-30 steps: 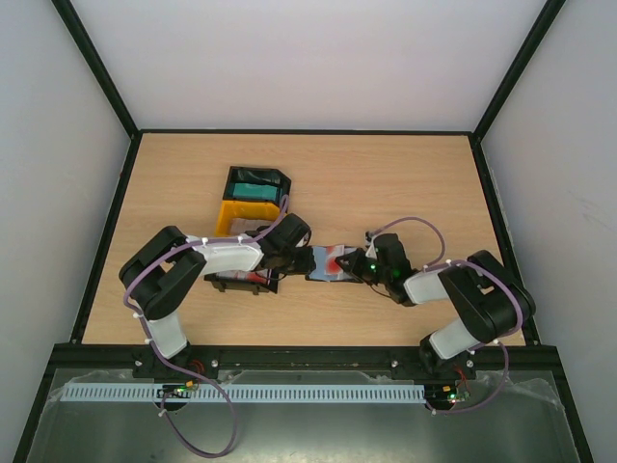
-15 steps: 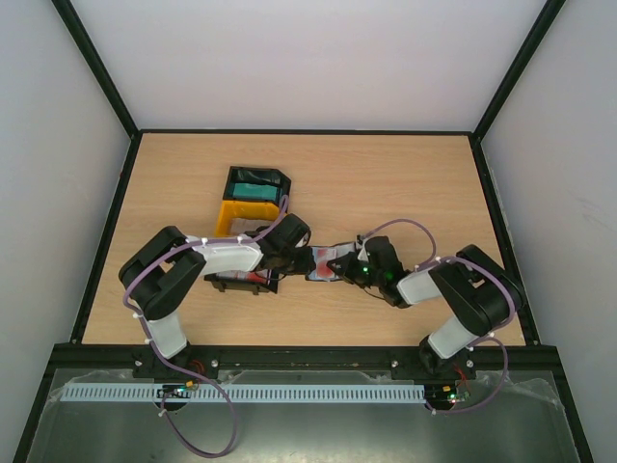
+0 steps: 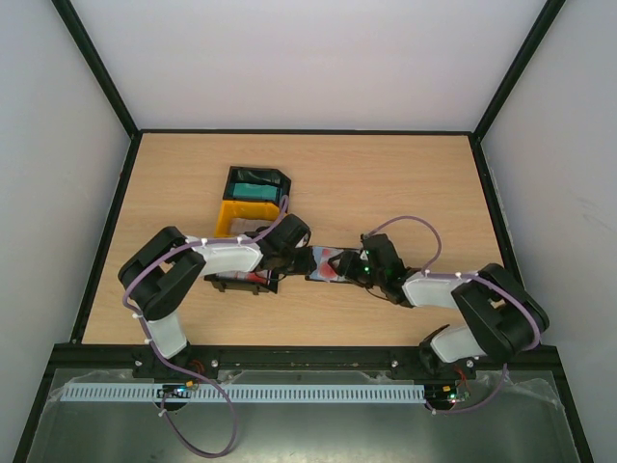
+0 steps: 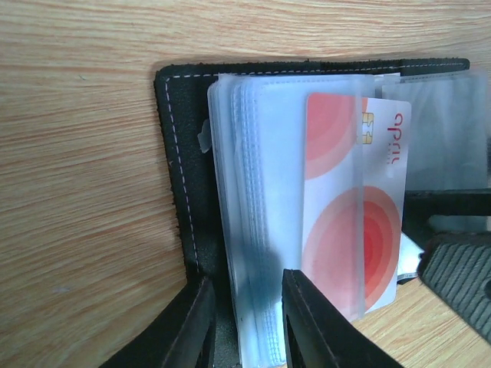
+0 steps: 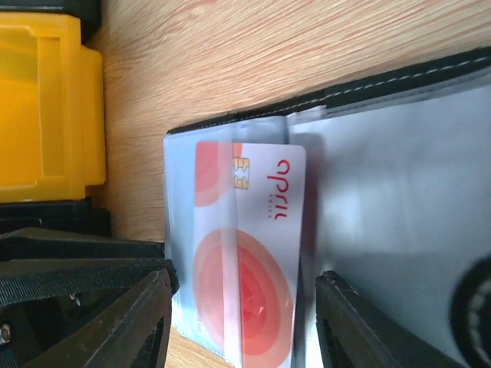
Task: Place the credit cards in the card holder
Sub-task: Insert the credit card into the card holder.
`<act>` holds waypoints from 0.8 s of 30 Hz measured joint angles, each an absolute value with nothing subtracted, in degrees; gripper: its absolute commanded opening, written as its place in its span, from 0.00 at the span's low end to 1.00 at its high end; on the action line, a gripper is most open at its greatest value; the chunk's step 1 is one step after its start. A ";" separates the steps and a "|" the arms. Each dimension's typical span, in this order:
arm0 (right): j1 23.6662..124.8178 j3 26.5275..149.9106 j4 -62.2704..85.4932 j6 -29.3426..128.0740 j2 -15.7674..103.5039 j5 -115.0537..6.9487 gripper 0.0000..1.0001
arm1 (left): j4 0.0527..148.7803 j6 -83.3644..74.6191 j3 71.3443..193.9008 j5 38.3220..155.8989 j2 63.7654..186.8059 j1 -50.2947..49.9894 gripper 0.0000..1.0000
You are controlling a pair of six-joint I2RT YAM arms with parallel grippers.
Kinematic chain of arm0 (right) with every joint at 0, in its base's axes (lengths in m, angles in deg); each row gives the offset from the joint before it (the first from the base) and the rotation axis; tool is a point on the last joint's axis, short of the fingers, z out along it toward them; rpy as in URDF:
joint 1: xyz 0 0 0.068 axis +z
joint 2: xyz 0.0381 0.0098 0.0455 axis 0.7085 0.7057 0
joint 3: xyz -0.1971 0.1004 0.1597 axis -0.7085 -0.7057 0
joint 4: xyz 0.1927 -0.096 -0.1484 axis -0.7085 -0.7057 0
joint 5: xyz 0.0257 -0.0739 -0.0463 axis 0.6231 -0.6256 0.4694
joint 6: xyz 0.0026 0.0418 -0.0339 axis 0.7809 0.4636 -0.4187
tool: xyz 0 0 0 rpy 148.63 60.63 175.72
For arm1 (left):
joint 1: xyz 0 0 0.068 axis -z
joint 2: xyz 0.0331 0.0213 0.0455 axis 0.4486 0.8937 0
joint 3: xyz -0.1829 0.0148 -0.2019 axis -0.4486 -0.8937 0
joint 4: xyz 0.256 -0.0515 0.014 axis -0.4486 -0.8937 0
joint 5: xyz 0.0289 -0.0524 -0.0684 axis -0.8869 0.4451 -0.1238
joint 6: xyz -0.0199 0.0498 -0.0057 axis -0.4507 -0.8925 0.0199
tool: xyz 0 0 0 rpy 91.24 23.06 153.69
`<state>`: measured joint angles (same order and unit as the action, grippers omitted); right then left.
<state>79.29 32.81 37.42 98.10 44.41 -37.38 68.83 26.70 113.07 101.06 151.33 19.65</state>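
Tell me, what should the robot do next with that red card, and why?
Probably nudge the red card deeper: the right gripper stands open around it, part sticks out of its clear sleeve, and the left gripper stands partly open over the card holder.

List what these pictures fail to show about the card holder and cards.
- Top external: card holder too small; pockets unreadable.
- Left wrist: frosted sleeves blur whether more cards sit behind the red-and-white card.
- Right wrist: frame edge cuts off part of the card holder.
- Top external: left arm covers the nearest black tray contents.
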 measured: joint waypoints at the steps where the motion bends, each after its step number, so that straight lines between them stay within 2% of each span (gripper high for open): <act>1: 79.31 33.05 35.98 98.01 43.67 -38.12 0.53 | 68.85 26.72 113.05 101.08 151.33 19.65 0.28; 4: 79.35 34.39 31.76 97.79 42.14 -40.50 0.52 | 68.89 26.70 113.05 101.08 151.33 19.65 0.28; 7: 79.57 36.90 26.67 97.14 41.92 -42.91 0.46 | 68.89 26.70 113.05 101.08 151.33 19.65 0.28; 9: 79.64 38.21 24.46 96.68 42.10 -43.83 0.40 | 68.89 26.70 113.05 101.08 151.33 19.65 0.28; 13: 79.79 41.23 21.62 95.06 45.05 -44.61 0.19 | 68.85 26.68 113.05 101.06 151.33 19.65 0.27; 15: 80.03 42.52 20.92 94.28 47.17 -44.77 0.13 | 68.83 26.66 113.05 101.06 151.33 19.65 0.27; 19: 80.42 44.14 20.68 93.53 49.59 -44.70 0.07 | 68.78 26.48 113.05 101.03 151.33 19.65 0.27; 24: 80.82 44.59 20.85 92.88 50.01 -44.28 0.06 | 68.76 26.42 113.05 101.03 151.33 19.65 0.27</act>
